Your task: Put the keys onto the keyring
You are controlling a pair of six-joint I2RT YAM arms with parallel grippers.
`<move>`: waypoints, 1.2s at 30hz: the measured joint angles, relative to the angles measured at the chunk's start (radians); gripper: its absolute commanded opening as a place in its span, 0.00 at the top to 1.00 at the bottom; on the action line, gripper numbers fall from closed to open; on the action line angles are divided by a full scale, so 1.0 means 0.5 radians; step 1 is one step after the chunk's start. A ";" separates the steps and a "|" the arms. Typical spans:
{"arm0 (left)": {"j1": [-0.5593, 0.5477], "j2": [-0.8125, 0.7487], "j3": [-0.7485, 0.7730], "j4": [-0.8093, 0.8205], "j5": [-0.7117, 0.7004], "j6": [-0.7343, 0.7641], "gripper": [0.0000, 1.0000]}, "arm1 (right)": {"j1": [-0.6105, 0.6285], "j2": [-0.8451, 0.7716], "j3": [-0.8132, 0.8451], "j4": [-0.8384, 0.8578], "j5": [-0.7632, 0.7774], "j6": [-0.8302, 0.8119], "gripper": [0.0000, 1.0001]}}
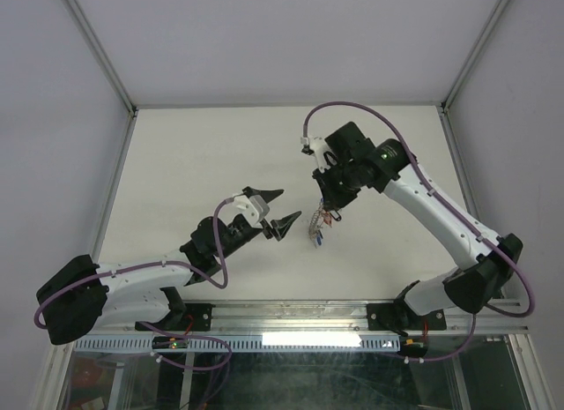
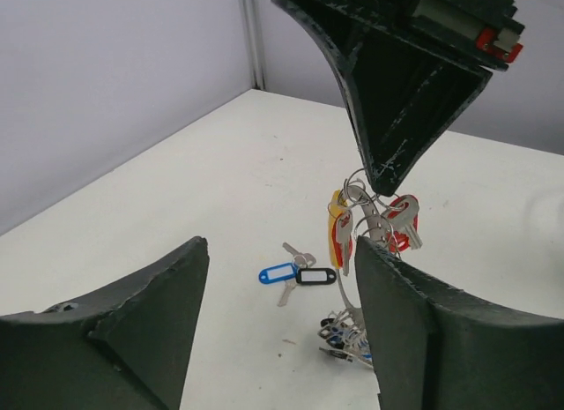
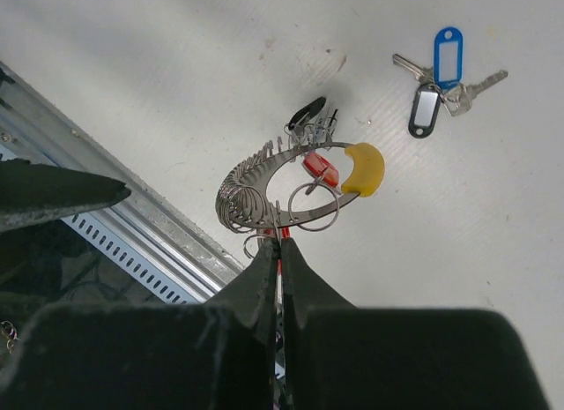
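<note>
The keyring (image 3: 314, 214), a thin silvery hoop with a yellow section (image 3: 363, 167), hangs upright over the table. My right gripper (image 3: 280, 238) is shut on its upper edge. Many small loops and keys are strung on the hoop, among them a red-tagged key (image 3: 320, 169). In the left wrist view the same bunch (image 2: 339, 282) dangles from the right gripper's tip (image 2: 383, 182), its lower end clear of the table. Two loose keys, one blue-tagged (image 3: 448, 53) and one black-tagged (image 3: 424, 110), lie joined on the table (image 2: 295, 275). My left gripper (image 1: 278, 210) stands open just left of the keyring, holding nothing.
A metal rail (image 3: 132, 225) runs along the table's near edge, well in front of the hanging keyring. Grey walls enclose the white table (image 1: 194, 163) on three sides.
</note>
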 measured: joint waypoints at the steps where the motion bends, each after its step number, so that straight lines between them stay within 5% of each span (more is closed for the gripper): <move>1: 0.000 0.001 0.000 -0.008 0.000 0.005 0.29 | 0.000 0.047 0.052 -0.052 0.024 0.011 1.00; 9: 0.000 0.008 -0.002 -0.035 -0.076 -0.053 0.22 | 0.008 0.375 0.169 -0.402 0.175 0.113 1.00; 22: 0.000 -0.049 -0.121 -0.028 -0.072 -0.258 0.21 | 0.032 0.639 0.365 -0.478 0.050 0.140 1.00; 36: -0.028 0.336 -0.121 0.060 0.072 -0.079 0.34 | 0.031 0.638 0.463 -0.384 -0.072 0.143 1.00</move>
